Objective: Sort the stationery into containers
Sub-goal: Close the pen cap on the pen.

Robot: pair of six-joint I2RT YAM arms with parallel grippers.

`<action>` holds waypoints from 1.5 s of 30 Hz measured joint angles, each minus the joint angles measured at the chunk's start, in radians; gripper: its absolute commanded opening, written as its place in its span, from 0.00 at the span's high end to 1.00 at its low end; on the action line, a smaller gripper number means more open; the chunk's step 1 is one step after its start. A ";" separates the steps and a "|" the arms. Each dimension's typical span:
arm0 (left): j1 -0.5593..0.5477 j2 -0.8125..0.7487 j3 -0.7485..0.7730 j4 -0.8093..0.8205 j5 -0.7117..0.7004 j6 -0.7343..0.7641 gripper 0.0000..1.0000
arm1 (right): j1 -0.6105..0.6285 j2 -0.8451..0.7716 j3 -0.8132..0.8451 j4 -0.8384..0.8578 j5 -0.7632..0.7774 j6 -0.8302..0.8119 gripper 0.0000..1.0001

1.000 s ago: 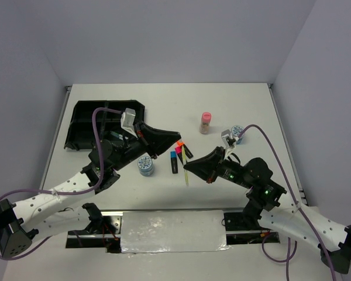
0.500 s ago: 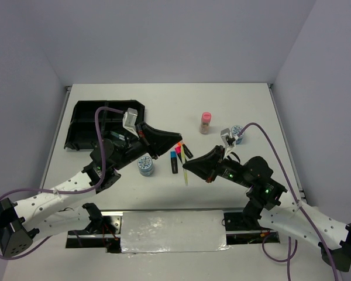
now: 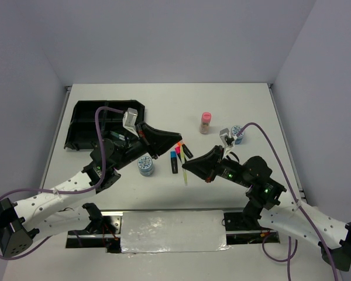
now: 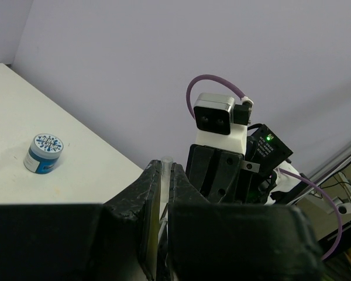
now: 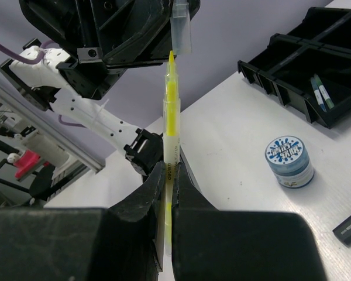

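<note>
While left fingers (image 4: 150, 202) pinched a clear plastic cap (image 5: 181, 29), right fingers (image 5: 145, 213) gripped a thin yellow-green pen (image 5: 171, 117), tip just short of its mouth.

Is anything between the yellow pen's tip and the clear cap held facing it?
Nothing visible: only air separates the yellow pen, in the right gripper, from the clear cap in the left gripper.

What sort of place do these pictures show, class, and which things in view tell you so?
Most likely a robotics lab test cell: two white jointed robot arms bolted at a white table's near edge, plain pale lilac walls on three sides, and a cabled grey wrist camera.
</note>
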 measured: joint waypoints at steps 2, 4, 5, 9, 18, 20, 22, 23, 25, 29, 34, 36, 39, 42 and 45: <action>0.000 0.000 0.000 0.000 0.000 0.000 1.00 | 0.003 0.002 0.000 -0.002 0.000 -0.002 1.00; 0.000 0.000 0.000 0.000 -0.002 0.000 1.00 | 0.004 0.002 0.000 -0.004 0.000 -0.002 1.00; 0.000 0.000 0.000 0.000 -0.005 0.000 1.00 | 0.006 0.002 0.000 -0.005 0.002 -0.002 1.00; 0.000 -0.004 0.000 0.000 -0.008 0.000 1.00 | 0.009 0.001 0.000 -0.005 0.007 -0.002 1.00; 0.000 -0.010 0.000 0.000 -0.008 0.000 1.00 | 0.010 0.000 0.000 -0.017 0.027 -0.012 1.00; 0.000 -0.010 0.000 -0.002 -0.008 0.000 1.00 | 0.010 0.000 0.000 -0.020 0.028 -0.016 1.00; 0.000 -0.010 0.000 -0.003 -0.007 0.000 1.00 | 0.010 0.000 0.000 -0.022 0.029 -0.017 1.00; 0.000 -0.010 0.000 -0.003 -0.007 0.000 1.00 | 0.010 -0.001 0.000 -0.023 0.029 -0.018 1.00; 0.000 -0.010 0.000 -0.005 -0.007 0.000 1.00 | 0.010 -0.001 0.000 -0.023 0.029 -0.021 1.00; 0.000 -0.010 0.000 -0.012 -0.007 0.000 1.00 | 0.010 -0.001 0.004 -0.028 0.030 -0.026 1.00; 0.000 -0.009 0.000 -0.035 -0.007 0.002 1.00 | 0.010 -0.001 0.017 -0.035 0.032 -0.030 1.00; 0.000 -0.009 0.000 -0.039 -0.004 0.001 1.00 | 0.010 -0.001 0.019 -0.037 0.038 -0.032 1.00; 0.000 -0.009 0.000 -0.051 0.001 0.001 1.00 | 0.010 0.000 0.021 -0.042 0.046 -0.037 1.00; 0.000 -0.009 0.000 -0.054 0.013 0.000 1.00 | 0.010 0.001 0.026 -0.050 0.051 -0.049 1.00; 0.000 -0.009 0.000 -0.067 0.026 -0.008 1.00 | 0.010 0.004 0.034 -0.050 0.057 -0.064 1.00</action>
